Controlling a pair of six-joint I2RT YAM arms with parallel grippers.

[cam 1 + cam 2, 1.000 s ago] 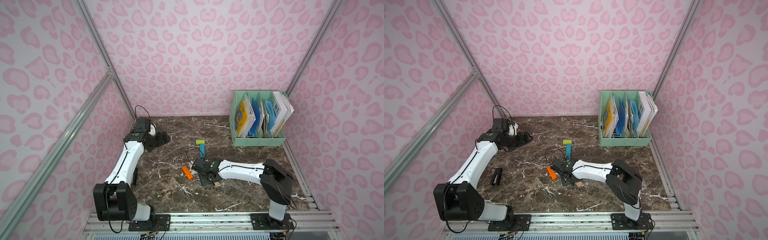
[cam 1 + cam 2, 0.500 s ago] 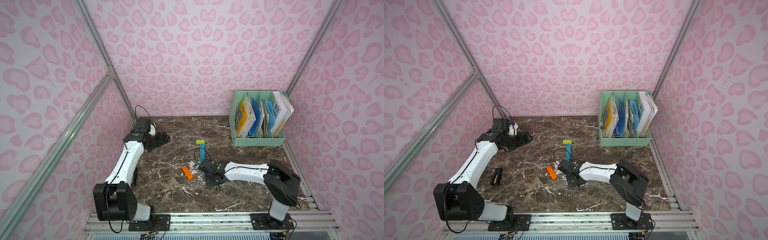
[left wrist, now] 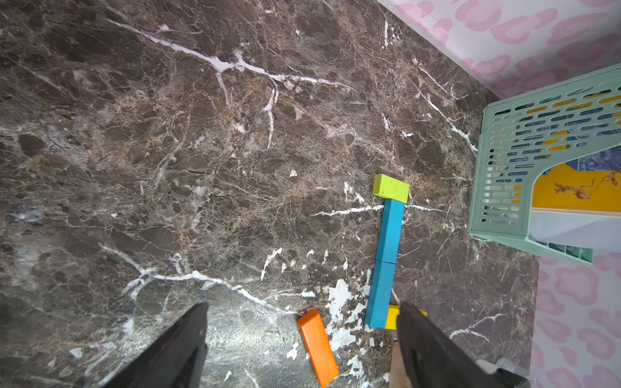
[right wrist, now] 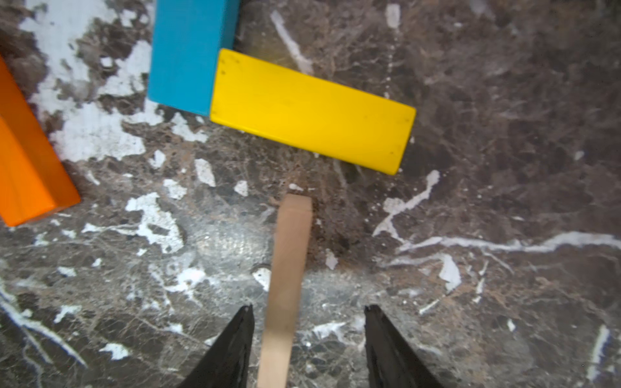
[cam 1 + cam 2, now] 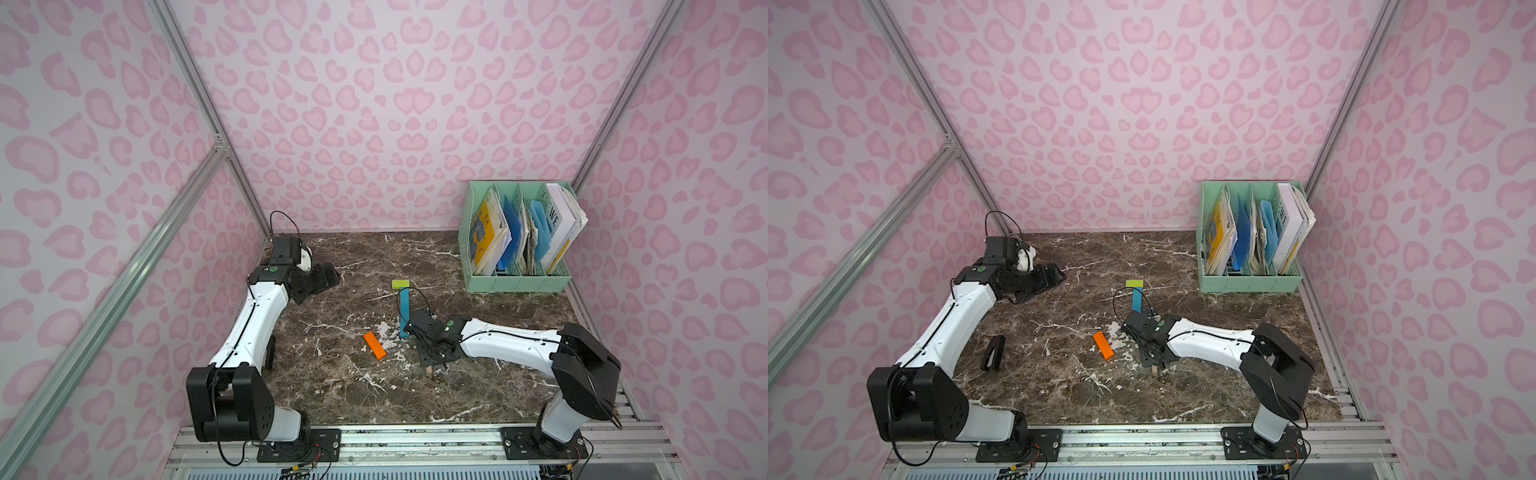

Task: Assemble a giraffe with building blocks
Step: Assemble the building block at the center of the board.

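Brown marble table (image 5: pixel 498 395), pink spotted walls (image 5: pixel 374 124). The half-built giraffe (image 3: pixel 389 235) lies mid-table. Near its yellow body (image 4: pixel 309 111), the tan block (image 4: pixel 289 255) sits ungripped between the parted jaws of the right gripper (image 4: pixel 308 307). The left gripper (image 3: pixel 301 304) gapes empty. Closing off-centre could skid the block into the body.

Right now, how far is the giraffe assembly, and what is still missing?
Done: lime-green head, two-block blue neck and yellow body lie joined. In hand: the right end effector straddles the tan block with open jaws, gaps on both sides; it is not yet set as a leg. Still to do: the orange block lies loose, apart from them. Both legs remain.
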